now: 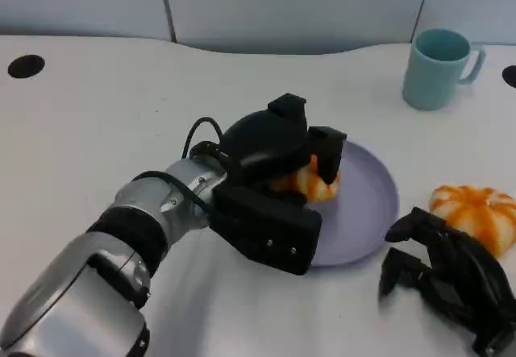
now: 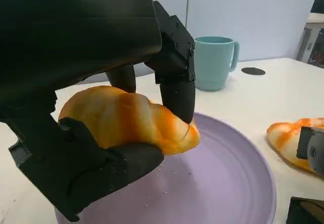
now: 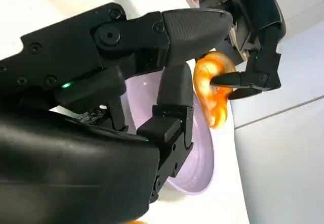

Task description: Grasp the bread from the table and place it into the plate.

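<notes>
Silver and jointed, the left forearm point(image 1: 105, 252) comes in from seven o'clock in the head view and slants up toward the middle of the table, ending in the black left hand point(image 1: 278, 159) poised over the round lilac plate point(image 1: 367, 204). Its fingers point(image 2: 177, 90) are clamped on the glossy orange-and-cream bread roll point(image 2: 129, 118): upper fingers press down on the crust while a thick lower digit cradles it from beneath. From the left wrist view the roll hangs just above the plate's surface, apart from it, over the plate's nine o'clock half. At about four o'clock from the plate, the black right hand point(image 1: 451, 280) rests low on the white table point(image 1: 97, 131), holding nothing, its fingers loosely bent and spread apart. Just beyond that hand, at its twelve o'clock, lies a second orange-striped roll point(image 1: 480, 212) on the table. A pale teal mug point(image 1: 435, 67) stands at one o'clock from the plate, well apart.
</notes>
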Robot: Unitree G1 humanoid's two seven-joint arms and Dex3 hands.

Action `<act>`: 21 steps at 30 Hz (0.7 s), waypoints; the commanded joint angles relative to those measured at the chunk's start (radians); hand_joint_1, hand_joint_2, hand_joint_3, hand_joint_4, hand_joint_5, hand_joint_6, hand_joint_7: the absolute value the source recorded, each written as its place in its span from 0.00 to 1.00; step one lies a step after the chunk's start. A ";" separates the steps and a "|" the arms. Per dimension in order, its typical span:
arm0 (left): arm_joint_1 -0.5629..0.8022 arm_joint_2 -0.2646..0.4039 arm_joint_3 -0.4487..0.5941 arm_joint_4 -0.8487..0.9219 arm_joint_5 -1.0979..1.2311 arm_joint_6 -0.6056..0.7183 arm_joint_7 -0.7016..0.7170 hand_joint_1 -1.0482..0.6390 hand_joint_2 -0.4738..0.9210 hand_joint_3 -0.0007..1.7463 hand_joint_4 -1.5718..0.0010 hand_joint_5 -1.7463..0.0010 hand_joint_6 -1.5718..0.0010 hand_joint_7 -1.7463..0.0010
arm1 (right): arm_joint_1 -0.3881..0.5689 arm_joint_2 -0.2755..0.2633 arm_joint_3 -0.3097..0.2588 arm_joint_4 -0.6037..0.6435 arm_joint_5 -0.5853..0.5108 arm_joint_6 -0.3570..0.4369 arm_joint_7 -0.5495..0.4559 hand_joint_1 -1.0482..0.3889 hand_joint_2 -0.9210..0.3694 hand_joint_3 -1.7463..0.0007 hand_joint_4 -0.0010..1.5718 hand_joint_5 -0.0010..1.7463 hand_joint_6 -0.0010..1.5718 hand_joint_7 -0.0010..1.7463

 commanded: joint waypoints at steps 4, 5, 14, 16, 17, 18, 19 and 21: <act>0.000 -0.005 0.040 0.001 -0.075 0.057 -0.169 0.19 0.86 0.47 0.72 0.42 0.79 0.47 | 0.023 -0.001 -0.003 0.037 -0.013 0.008 -0.011 0.37 0.00 0.83 0.43 0.97 0.37 0.75; 0.002 -0.009 0.050 -0.004 -0.096 0.075 -0.220 0.14 0.93 0.33 0.86 0.59 0.89 0.65 | 0.022 -0.001 -0.003 0.040 -0.014 0.005 -0.013 0.37 0.00 0.83 0.43 0.98 0.37 0.75; 0.016 0.035 0.063 -0.109 -0.146 0.114 -0.384 0.00 1.00 0.30 1.00 0.99 1.00 0.99 | 0.030 -0.004 0.009 0.005 -0.024 0.024 -0.041 0.37 0.00 0.84 0.44 0.97 0.38 0.75; 0.021 0.038 0.063 -0.123 -0.151 0.121 -0.393 0.00 1.00 0.31 1.00 1.00 1.00 1.00 | 0.032 -0.004 0.010 0.002 -0.024 0.024 -0.042 0.37 0.00 0.84 0.44 0.97 0.38 0.75; 0.023 0.039 0.063 -0.128 -0.153 0.123 -0.396 0.00 1.00 0.31 1.00 1.00 1.00 1.00 | 0.032 -0.004 0.011 0.001 -0.024 0.025 -0.043 0.37 0.00 0.84 0.44 0.97 0.38 0.75; 0.025 0.040 0.062 -0.132 -0.154 0.126 -0.398 0.00 1.00 0.31 1.00 1.00 1.00 1.00 | 0.033 -0.004 0.011 0.000 -0.024 0.025 -0.043 0.37 0.00 0.83 0.44 0.97 0.38 0.75; 0.026 0.041 0.062 -0.135 -0.155 0.128 -0.400 0.00 1.00 0.31 1.00 1.00 1.00 1.00 | 0.033 -0.004 0.011 0.000 -0.024 0.026 -0.044 0.37 0.00 0.83 0.44 0.97 0.38 0.75; 0.027 0.042 0.062 -0.140 -0.156 0.130 -0.402 0.00 1.00 0.31 1.00 1.00 1.00 1.00 | 0.033 -0.004 0.012 -0.001 -0.023 0.026 -0.044 0.37 0.00 0.83 0.44 0.97 0.38 0.75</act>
